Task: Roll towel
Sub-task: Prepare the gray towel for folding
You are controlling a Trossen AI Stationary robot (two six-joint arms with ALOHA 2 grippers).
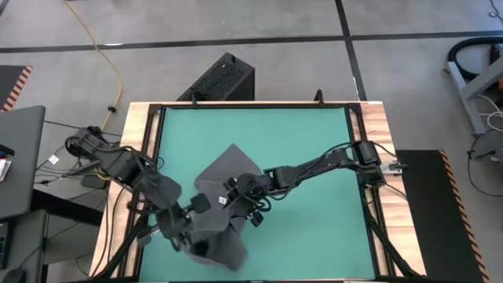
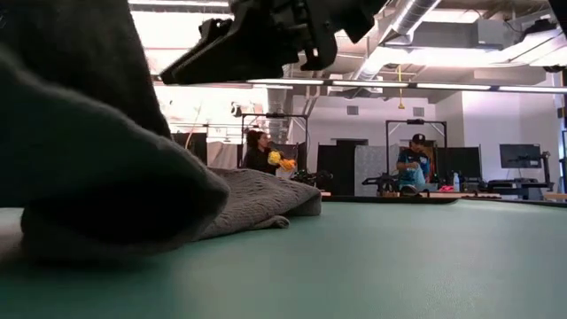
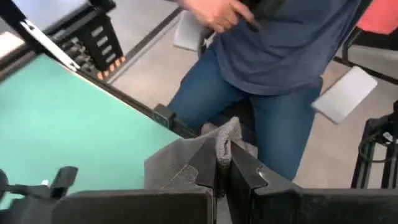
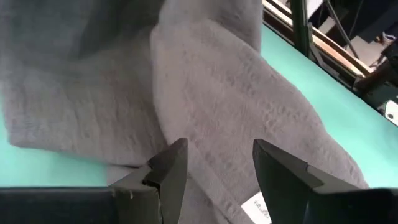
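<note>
The left gripper (image 3: 222,177) is clamped on a raised fold of the towel (image 1: 224,196) at the table's (image 1: 314,141) front edge. The right gripper (image 4: 214,168), fingers apart and empty, hovers just above the cloth's middle, so it's the freer arm; the towel runs diagonally away toward the table's centre.
</note>
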